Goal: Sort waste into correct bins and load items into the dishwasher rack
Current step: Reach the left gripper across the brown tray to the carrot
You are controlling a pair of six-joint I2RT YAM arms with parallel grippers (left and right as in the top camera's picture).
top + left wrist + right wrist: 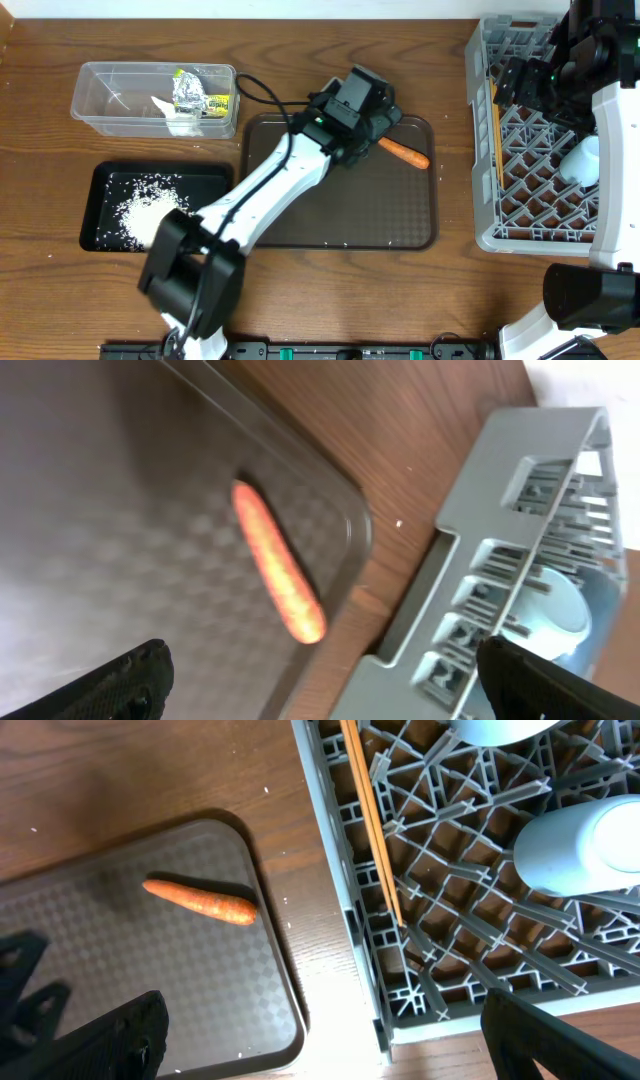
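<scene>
Fig.: waste-sorting step, carrot pickup: my left gripper, fingers wide apart & empty, hangs over the carrot at upper right of the brown tray; next, I judge: descend, pinch its middle, carry to the black tray w/ rice, lower left.

Orange carrot on dark brown serving tray, fine checker-embossed surface. Mid-brown wood-grain desk. Grey lattice dishwasher rack; pale tan chopsticks, light blue cup. Glossy black tray, white rice grains. Colourless clear tub: silver foil ball, yellow-green wrapper, white tissue.
</scene>
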